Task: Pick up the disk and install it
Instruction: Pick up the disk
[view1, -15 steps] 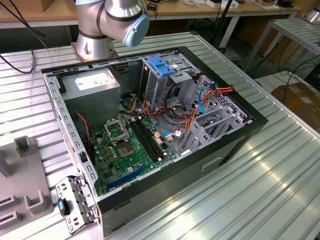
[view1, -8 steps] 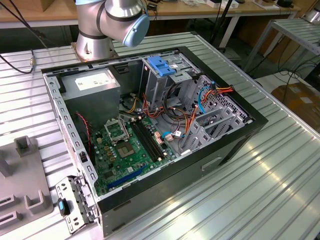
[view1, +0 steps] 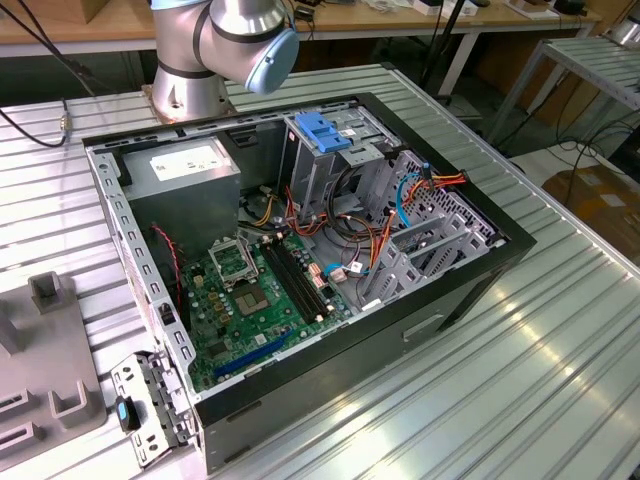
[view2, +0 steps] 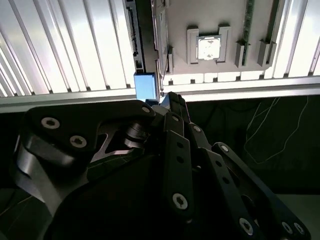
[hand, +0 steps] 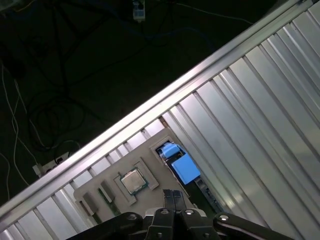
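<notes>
The disk (hand: 182, 167) is seated in the grey holder (hand: 145, 155) just beyond the gripper (hand: 174, 192), whose fingers are pressed together on nothing, so pickup and installation in the computer case (view1: 400, 340), centre of the exterior view, are judged outstanding.

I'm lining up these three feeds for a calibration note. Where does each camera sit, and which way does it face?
Exterior view: off the arm, looking down into the open computer case on the ribbed table; the arm shows beyond it.
First wrist view: on the arm, looking down past the end effector at the disk at the grey fixture.
Second wrist view: on the arm, looking along the end effector at the disk.
Both wrist views share disk, fixture, table edge.
</notes>
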